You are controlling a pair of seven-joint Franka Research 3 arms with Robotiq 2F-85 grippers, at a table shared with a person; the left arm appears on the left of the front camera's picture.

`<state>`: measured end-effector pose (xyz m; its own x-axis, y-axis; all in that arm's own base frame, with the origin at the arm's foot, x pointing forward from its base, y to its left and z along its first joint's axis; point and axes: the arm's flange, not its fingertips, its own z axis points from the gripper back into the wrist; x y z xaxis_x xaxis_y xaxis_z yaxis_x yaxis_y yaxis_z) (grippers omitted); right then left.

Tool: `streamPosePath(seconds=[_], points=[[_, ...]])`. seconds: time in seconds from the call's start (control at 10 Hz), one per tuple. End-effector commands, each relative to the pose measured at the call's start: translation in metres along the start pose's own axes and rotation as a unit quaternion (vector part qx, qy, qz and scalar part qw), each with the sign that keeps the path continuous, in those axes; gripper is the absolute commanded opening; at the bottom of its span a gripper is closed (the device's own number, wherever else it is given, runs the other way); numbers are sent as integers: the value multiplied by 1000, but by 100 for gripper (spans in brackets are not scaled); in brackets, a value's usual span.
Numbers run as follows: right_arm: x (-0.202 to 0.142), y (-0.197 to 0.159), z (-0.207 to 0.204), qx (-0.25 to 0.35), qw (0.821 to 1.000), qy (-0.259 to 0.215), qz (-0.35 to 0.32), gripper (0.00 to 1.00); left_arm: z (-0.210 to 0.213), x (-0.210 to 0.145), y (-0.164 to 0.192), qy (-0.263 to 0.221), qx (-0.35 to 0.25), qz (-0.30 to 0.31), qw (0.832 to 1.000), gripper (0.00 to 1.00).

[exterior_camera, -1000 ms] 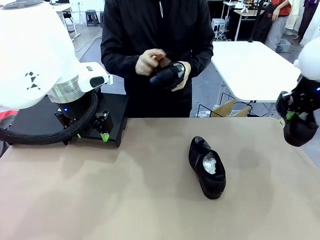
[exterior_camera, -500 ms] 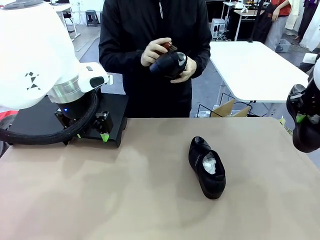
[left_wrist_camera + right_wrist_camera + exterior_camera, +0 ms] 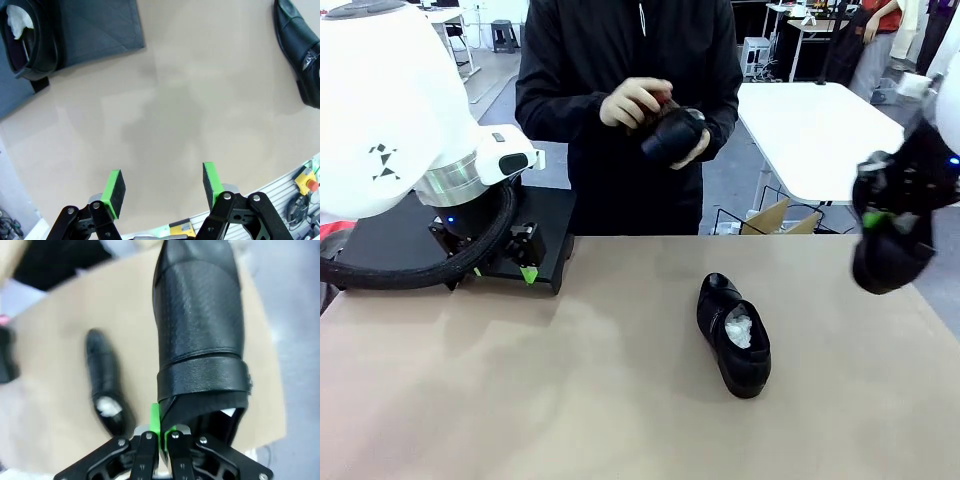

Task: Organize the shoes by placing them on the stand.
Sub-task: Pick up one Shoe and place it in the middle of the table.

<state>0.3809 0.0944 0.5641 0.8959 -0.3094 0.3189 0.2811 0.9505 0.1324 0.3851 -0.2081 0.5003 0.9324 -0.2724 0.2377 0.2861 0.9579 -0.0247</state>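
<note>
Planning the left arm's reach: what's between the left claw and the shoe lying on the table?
Nothing: in the left wrist view, bare tabletop runs from the left claw to the shoe on the table. The front view agrees.

We see a glossy black leather shoe stuffed with crumpled white paper on a matt tan tabletop.

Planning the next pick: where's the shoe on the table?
Front view: the shoe lies right of centre on the table, between the stand at left and the right gripper holding another shoe.
</note>
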Motion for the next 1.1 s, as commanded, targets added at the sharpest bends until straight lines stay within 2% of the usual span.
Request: streamPosePath(seconds=[0.0, 0.1, 0.2, 0.4, 0.5, 0.6, 0.9, 1.0], points=[[-28, 55, 18, 15, 1000, 20, 3, 0, 0, 0, 1, -6, 1, 2, 1000, 81], [-51, 77, 18, 3, 999, 32, 38, 0, 0, 0, 1, -6, 1, 2, 1000, 81], [-28, 37, 16, 13, 1000, 8, 10, 0, 0, 0, 1, -6, 1, 2, 1000, 81], [-28, 37, 16, 13, 1000, 8, 10, 0, 0, 0, 1, -6, 1, 2, 1000, 81], [-50, 62, 17, 9, 1000, 22, 21, 0, 0, 0, 1, -6, 1, 2, 1000, 81], [-66, 83, 19, 4, 1000, 3, 18, 0, 0, 0, 1, -6, 1, 2, 1000, 81], [-132, 181, 14, 16, 992, -34, 118, 0, 0, 0, 1, -6, 1, 2, 1000, 81], [-147, 203, 2, 15, 990, -15, 141, 0, 0, 0, 1, -6, 1, 2, 1000, 81]])
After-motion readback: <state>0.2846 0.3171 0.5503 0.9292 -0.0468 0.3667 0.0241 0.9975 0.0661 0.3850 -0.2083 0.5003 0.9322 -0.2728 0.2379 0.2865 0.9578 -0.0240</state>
